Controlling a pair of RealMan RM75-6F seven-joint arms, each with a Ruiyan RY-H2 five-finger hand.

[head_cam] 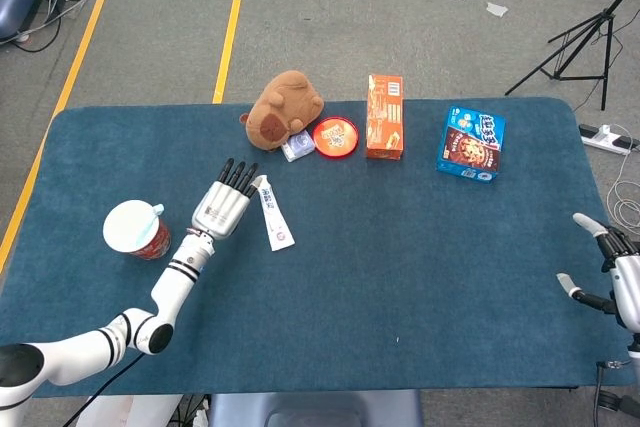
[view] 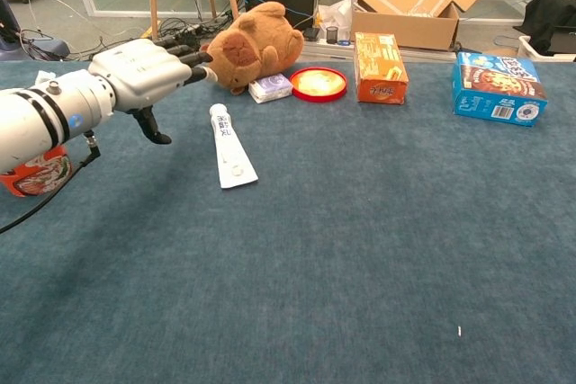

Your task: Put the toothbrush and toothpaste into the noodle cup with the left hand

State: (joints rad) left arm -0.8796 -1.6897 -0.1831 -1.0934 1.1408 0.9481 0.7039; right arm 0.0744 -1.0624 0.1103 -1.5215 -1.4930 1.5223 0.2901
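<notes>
I have the left hand (head_cam: 222, 209) hovering with fingers spread and nothing in it, just at 9 o'clock of the toothpaste (head_cam: 273, 213), which lies flat on the worktop (head_cam: 420, 247). The noodle cup (head_cam: 134, 229) stands at 9 o'clock of that hand with the toothbrush (head_cam: 155, 212) poking from its rim. My right hand (head_cam: 612, 272) sits open and idle at the worktop's 3 o'clock edge.

Matt blue cloth table (head_cam: 420, 247), glossy white plastic toothpaste (view: 230, 156), plush toy (view: 254, 45).
</notes>
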